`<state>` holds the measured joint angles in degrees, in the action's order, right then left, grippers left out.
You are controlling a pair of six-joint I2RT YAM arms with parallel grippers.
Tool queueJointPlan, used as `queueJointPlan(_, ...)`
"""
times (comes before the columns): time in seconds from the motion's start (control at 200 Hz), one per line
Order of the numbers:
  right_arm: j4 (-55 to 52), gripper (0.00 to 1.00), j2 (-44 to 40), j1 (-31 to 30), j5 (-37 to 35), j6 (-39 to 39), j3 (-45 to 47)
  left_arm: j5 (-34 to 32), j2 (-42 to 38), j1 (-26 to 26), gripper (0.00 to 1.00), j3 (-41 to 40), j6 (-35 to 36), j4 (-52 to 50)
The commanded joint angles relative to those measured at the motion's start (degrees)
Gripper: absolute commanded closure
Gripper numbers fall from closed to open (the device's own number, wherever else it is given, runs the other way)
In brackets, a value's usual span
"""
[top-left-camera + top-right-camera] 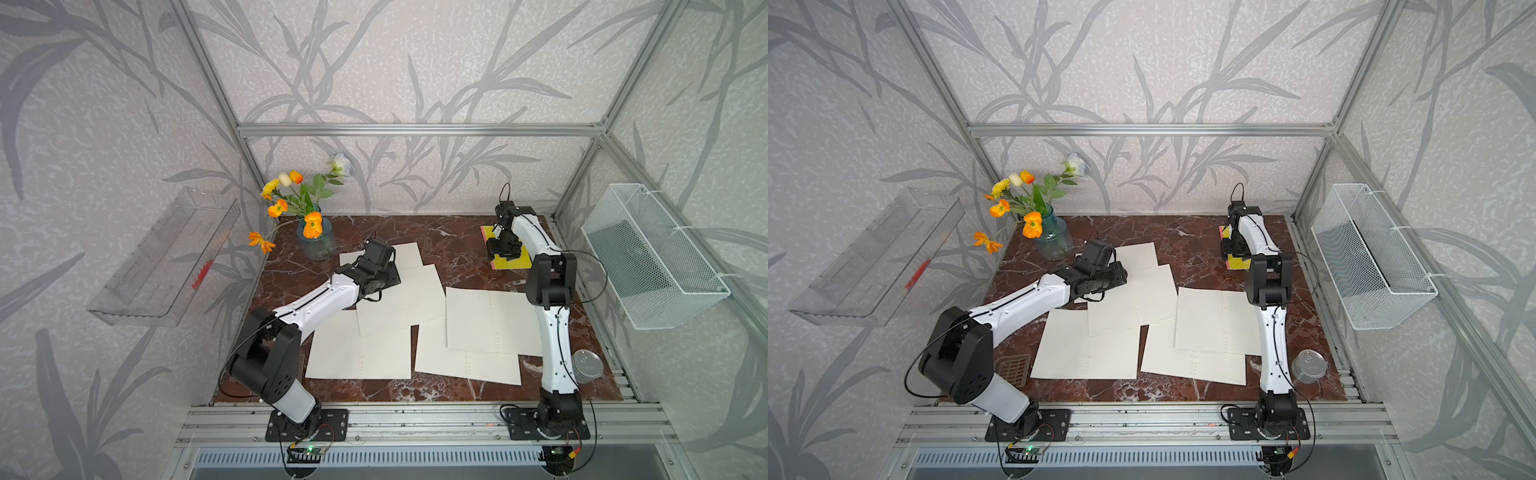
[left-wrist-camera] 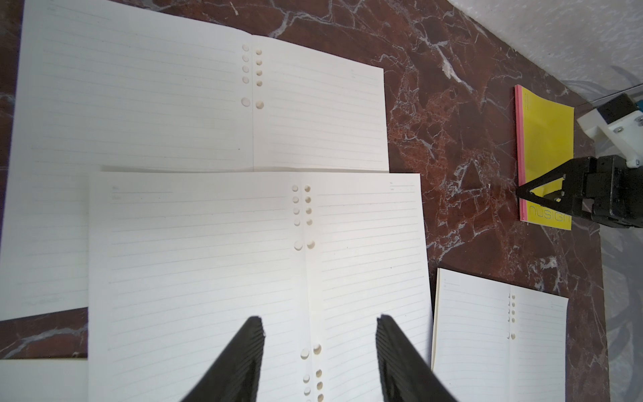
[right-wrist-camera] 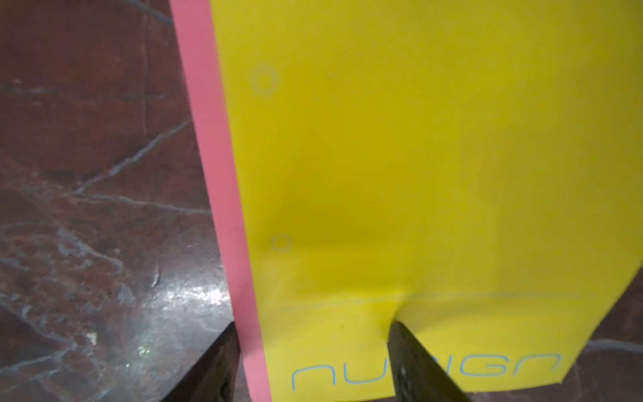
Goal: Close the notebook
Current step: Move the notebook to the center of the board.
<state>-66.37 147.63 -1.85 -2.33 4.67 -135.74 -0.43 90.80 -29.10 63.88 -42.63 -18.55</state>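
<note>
Yellow-covered with a pink spine strip, the notebook (image 3: 417,156) lies flat and closed at the far right of the marble tabletop (image 3: 87,174). The right gripper (image 3: 313,327) sits at its near end, jaws parted astride the pink edge, one finger beside the notebook, one denting the cover, clasping nothing. The left gripper (image 2: 319,318) hovers over open lined notebooks (image 2: 191,243) left of centre, jaws spread and empty
</note>
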Motion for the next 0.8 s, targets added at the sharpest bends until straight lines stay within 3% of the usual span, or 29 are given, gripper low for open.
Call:
queueJointPlan(0.0,-2.56,0.34,3.66,1.38,-0.22,0.04,-1.5,-1.11,-2.53,0.37,0.47,-0.69,0.18,-1.6)
queueJointPlan(0.795,-5.0,0.34,6.29,5.61,-1.94,-0.58,-7.07,-0.98,-2.11,0.72,0.46,0.28,0.36,-2.11)
